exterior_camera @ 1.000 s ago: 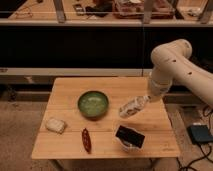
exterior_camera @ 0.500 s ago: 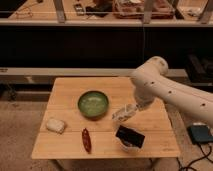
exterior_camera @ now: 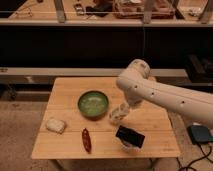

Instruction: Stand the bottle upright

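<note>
The bottle (exterior_camera: 116,116) is a small pale, clear cylinder just right of the green bowl (exterior_camera: 93,104). It leans with its top toward the upper right. My gripper (exterior_camera: 122,110) is at the end of the white arm (exterior_camera: 165,97), which comes in from the right. It is shut on the bottle's upper part and holds it low over the wooden table (exterior_camera: 70,145). The cap is hidden.
A whitish lumpy packet (exterior_camera: 55,125) lies at the table's left. A slim dark red pepper-shaped thing (exterior_camera: 86,139) lies near the front edge. A flat black item (exterior_camera: 130,136) rests on something white at the front right. Dark shelving stands behind the table.
The arm's elbow has swung from the right to above the table's middle. The gripper with the bottle has shifted slightly left and down, closer to the bowl.
</note>
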Tool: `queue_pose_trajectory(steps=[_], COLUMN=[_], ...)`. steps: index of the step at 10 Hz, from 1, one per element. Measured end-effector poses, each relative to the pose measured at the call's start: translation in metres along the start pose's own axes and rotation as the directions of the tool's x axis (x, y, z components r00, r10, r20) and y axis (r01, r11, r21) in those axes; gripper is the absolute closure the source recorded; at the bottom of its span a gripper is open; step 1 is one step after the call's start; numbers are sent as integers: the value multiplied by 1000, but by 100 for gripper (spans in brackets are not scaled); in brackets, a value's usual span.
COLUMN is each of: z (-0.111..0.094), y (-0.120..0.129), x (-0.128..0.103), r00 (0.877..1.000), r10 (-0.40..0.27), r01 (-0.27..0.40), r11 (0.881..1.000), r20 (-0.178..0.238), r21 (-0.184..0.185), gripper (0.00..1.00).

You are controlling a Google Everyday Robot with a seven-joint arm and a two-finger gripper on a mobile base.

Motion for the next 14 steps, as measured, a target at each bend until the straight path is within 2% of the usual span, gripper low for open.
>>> queue_pose_trajectory(steps=[4, 7, 11, 14], z=[-14, -28, -34, -30], y=[12, 17, 1, -16], x=[-22, -28, -30, -26], r00=[997, 992, 982, 976], r10=[-42, -83, -126, -159], r01=[41, 84, 127, 157], r11=[999, 997, 992, 987], r20=[59, 97, 138, 149], r21=[13, 2, 1, 26], gripper=[74, 74, 74, 74])
